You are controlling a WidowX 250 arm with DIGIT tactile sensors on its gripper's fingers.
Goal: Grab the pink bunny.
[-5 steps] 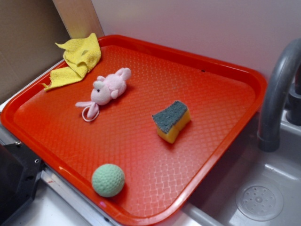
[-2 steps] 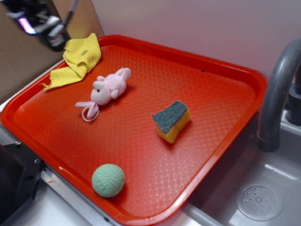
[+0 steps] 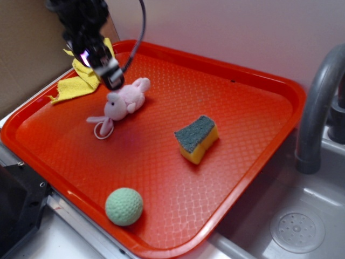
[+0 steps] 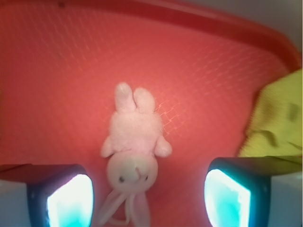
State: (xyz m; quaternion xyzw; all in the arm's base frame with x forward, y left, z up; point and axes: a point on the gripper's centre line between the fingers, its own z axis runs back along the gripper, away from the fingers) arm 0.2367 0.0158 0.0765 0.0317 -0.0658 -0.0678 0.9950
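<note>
Hand (image 3: 111, 75) motion-blurred; pink bunny (image 4: 134, 156) ears cut off below

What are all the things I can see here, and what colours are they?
tray: 1, red, beside the sink
pink bunny: 1, pale pink, lying on the tray's far left part
cloth: 1, yellow, over the tray's far left corner
sponge: 1, yellow with a dark green top, mid tray
ball: 1, green, near front edge of the tray
faucet: 1, grey, right
sink: 1, grey, bottom right
gripper: 1, black, open above the bunny
</note>
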